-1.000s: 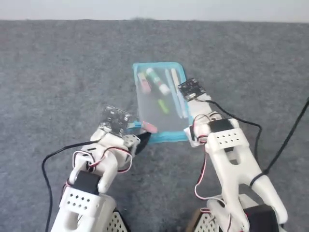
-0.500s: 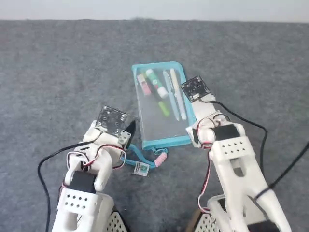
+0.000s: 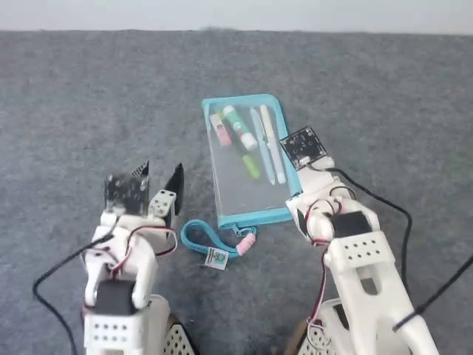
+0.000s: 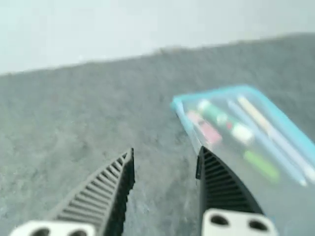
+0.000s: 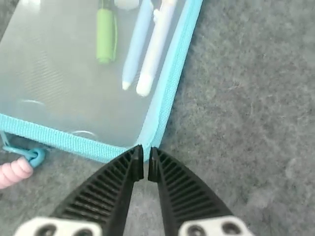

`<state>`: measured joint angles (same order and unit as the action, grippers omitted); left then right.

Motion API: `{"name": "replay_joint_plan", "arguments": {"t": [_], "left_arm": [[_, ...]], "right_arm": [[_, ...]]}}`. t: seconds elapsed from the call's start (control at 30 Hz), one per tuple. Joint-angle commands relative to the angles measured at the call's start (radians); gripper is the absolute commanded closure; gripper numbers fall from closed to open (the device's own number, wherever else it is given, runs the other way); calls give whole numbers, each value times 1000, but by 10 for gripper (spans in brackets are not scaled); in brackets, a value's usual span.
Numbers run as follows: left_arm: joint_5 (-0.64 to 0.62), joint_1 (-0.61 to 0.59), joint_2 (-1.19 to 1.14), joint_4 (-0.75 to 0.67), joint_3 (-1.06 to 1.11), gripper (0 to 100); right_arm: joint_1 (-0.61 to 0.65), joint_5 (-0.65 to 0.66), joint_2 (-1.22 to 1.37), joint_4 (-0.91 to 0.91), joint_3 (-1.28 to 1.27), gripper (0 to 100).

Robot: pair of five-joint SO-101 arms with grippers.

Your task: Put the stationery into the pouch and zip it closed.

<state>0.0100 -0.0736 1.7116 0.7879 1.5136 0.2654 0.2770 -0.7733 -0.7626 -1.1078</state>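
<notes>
The clear pouch with a teal border lies flat on the grey carpet, and pens, a green marker and a pink eraser show through it. Its teal strap, pink charm and tag lie loose at the near left corner. My left gripper hangs open above bare carpet to the left of the pouch, holding nothing. My right gripper is shut, its tips right at the pouch's near right corner, with the pink charm off to one side.
Grey carpet spreads all around the pouch, up to a pale wall at the back. Black cables trail from both arms along the near edge.
My left gripper let go of the strap, closed partway, and lifted back to the left. The strap, charm and tag dropped onto the carpet. My right arm drew back slightly; the pouch stayed in place.
</notes>
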Motion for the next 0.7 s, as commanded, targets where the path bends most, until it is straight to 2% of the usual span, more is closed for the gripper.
{"name": "replay_joint_plan", "arguments": {"t": [0.0,0.13,0.43,0.67], "left_arm": [[-15,-11,127,3,12,808],[-15,-14,68,-48,16,808],[-15,-6,115,-58,53,808],[-15,-8,114,-124,87,808]], "right_arm": [[4,-9,-96,47,-18,961],[4,-9,-189,45,-54,961],[4,-3,-466,50,-175,957],[4,-3,-696,51,-276,957]]}}
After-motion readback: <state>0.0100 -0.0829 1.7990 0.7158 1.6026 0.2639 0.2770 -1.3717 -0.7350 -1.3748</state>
